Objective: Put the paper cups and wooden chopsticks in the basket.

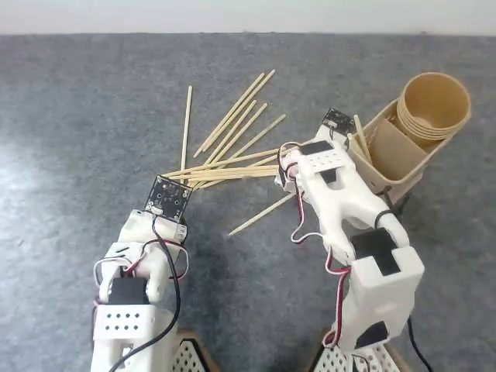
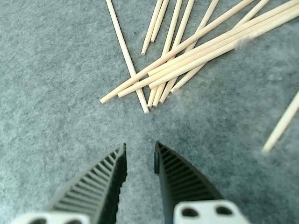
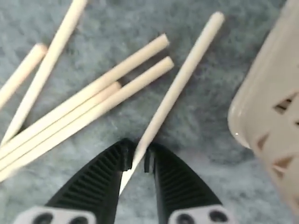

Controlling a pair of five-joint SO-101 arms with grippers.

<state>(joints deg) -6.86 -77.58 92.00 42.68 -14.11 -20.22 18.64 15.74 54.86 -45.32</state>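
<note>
One chopstick (image 3: 182,79) clamped by right gripper (image 3: 136,157) beside basket (image 3: 271,116), left gripper (image 2: 140,151) jaws narrowly parted, loose chopsticks (image 1: 232,173) scattered at centre, paper cups (image 1: 434,105) seemingly stacked upper right.

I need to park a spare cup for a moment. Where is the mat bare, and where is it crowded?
Bare: the wide mat left of the chopstick pile, and the strip along its far edge. Crowded: the middle, and the right, where the right gripper grips a chopstick beside the basket.
</note>
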